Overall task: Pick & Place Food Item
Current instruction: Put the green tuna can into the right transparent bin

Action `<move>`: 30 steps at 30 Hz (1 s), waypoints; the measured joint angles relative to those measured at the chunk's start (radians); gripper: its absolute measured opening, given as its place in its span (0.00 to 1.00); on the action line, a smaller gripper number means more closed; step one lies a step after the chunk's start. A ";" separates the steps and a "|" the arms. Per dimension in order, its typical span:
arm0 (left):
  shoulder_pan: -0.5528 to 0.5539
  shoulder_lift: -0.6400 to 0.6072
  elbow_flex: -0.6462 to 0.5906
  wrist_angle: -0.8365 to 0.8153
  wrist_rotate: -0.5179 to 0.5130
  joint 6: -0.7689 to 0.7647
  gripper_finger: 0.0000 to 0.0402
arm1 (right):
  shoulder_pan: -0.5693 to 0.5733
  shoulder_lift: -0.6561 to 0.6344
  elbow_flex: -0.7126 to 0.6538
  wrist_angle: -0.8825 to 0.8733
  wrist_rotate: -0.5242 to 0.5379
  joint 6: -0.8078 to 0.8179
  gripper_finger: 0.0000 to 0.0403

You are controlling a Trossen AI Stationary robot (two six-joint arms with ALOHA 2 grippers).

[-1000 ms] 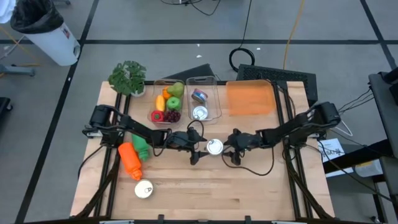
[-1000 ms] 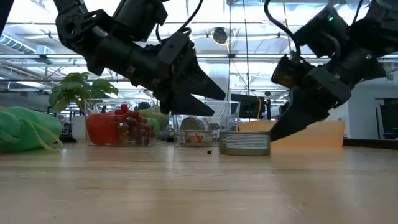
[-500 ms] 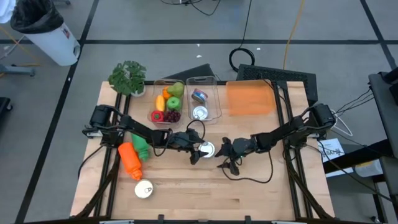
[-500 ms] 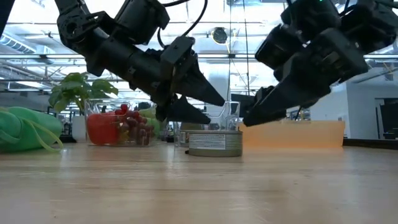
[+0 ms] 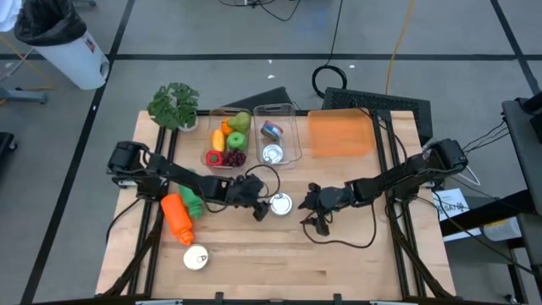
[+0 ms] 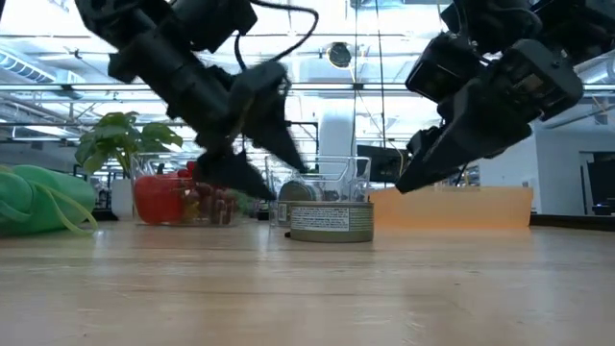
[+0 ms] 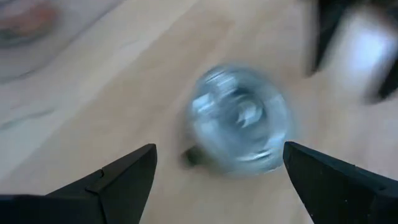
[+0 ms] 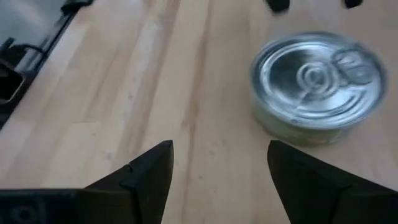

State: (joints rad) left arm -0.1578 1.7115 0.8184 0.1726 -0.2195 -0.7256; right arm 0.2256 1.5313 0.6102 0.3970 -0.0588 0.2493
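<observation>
A potted plant [image 5: 174, 105] stands at the far left corner of the wooden surface [image 5: 279, 254]. An orange tray [image 5: 340, 134] lies at the far right. Off the surface, a white bin [image 5: 61, 44] stands on the floor beside black cables [image 5: 334, 78].

Can [image 5: 280, 203]: flanked by left gripper [image 5: 257, 207] and right gripper [image 5: 312, 212], both spread apart.
Behind can: clear bins [image 5: 278, 135] near.
Front: bare table [image 5: 279, 263].
</observation>
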 joint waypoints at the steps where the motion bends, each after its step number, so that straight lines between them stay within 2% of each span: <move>1: -0.005 0.000 0.017 -0.067 -0.032 -0.011 0.90 | 0.000 -0.004 0.000 -0.004 0.014 0.000 0.61; 3: -0.014 0.008 0.050 -0.160 -0.074 -0.022 0.90 | 0.000 -0.007 0.000 -0.015 0.036 -0.002 0.61; 10: -0.005 0.051 0.073 -0.193 -0.084 -0.097 0.90 | -0.001 -0.006 0.000 -0.030 0.036 -0.001 0.61; 15: 0.002 0.051 0.073 -0.253 -0.149 -0.200 0.90 | -0.001 -0.006 0.000 -0.035 0.036 0.000 0.61; 21: -0.003 0.051 0.073 -0.273 -0.149 -0.215 0.90 | -0.001 -0.006 0.000 -0.037 0.036 0.000 0.61; 30: -0.016 0.053 0.070 -0.420 -0.146 -0.321 0.90 | -0.001 -0.006 0.000 -0.037 0.036 0.004 0.61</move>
State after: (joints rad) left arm -0.1741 1.7641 0.8883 -0.2472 -0.3655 -1.0471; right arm 0.2245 1.5253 0.6102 0.3604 -0.0231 0.2531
